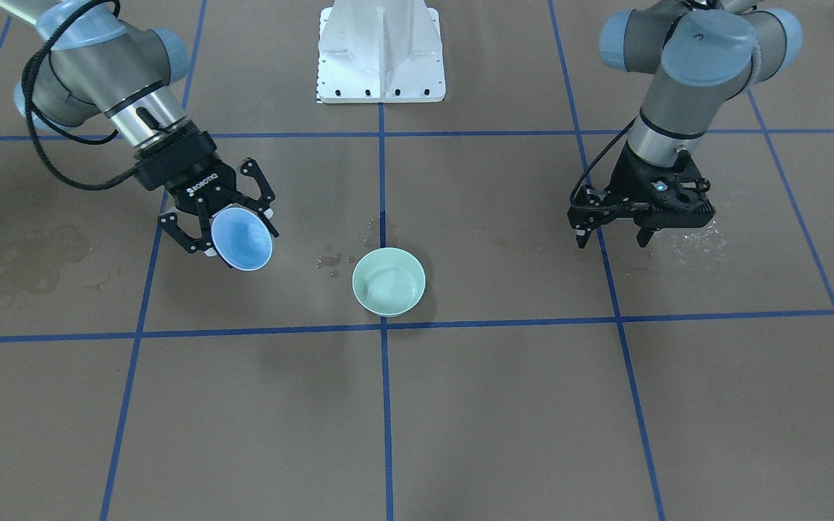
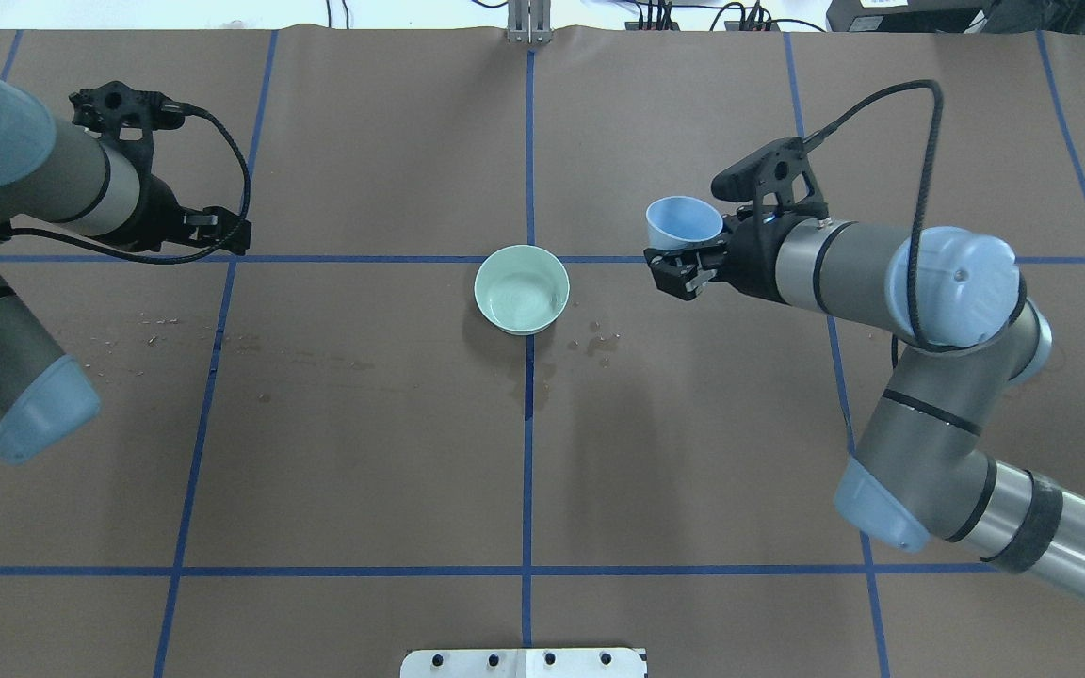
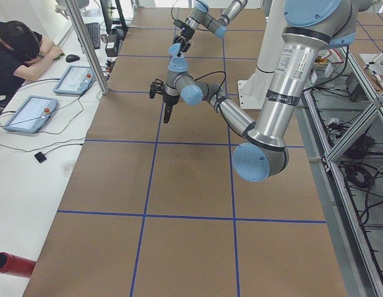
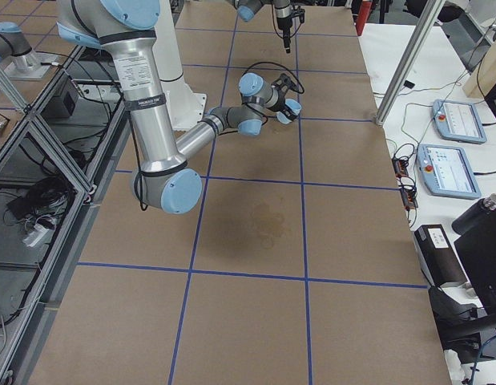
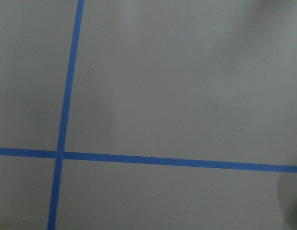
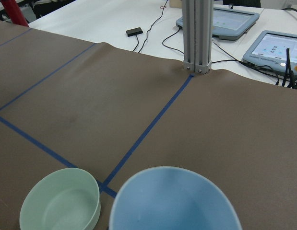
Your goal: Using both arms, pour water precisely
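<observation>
Brown paper covers the desk (image 2: 364,452). Over its left side my left hand (image 1: 612,233) hangs spread and empty, well clear of the bowls, I judge so it won't crowd the pour. At the middle the green bowl (image 2: 522,289) sits by the crossing of the blue tape lines (image 2: 364,259), a fixed target. The water (image 2: 599,341) shows as glinting drops just beside it and wet patches elsewhere on the paper. My right hand (image 1: 236,224) pinches the blue bowl (image 1: 243,244) by its sides, tilted, lifted off to the side; whether it carries anything I cannot tell.
</observation>
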Robot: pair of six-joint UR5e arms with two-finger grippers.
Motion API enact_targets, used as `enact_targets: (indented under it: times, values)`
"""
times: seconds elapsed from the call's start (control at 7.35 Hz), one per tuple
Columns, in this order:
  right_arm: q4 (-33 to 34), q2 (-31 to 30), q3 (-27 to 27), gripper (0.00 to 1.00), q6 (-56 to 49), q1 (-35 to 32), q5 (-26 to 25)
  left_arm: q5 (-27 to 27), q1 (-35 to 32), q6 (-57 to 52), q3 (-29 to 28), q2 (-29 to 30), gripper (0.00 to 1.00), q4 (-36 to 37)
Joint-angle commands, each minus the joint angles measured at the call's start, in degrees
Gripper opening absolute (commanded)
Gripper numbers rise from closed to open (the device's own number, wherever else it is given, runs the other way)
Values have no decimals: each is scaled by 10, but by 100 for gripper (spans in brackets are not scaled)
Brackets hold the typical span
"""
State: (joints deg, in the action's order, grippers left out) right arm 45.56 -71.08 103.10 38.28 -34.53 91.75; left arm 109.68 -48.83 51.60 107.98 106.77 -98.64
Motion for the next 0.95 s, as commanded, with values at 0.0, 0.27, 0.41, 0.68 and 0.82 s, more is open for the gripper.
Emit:
enact_targets:
  times: [0.0, 0.27, 0.41, 0.68, 0.82]
  values:
    - [116, 63, 3, 0, -62, 52, -44, 1, -25, -69, 7, -41, 100, -2]
    - [229, 123, -1, 0, -73, 67, -38, 1, -28, -69, 10, -45, 100, 0]
    - [282, 147, -7, 0, -75, 75, -34, 1, -28, -69, 9, -46, 100, 1]
    - [363, 155, -11, 0, -110, 76, 14, 1, -28, -69, 8, -47, 100, 0]
    - [399, 157, -12, 0, -113, 76, 38, 1, -28, -69, 7, -47, 100, 0]
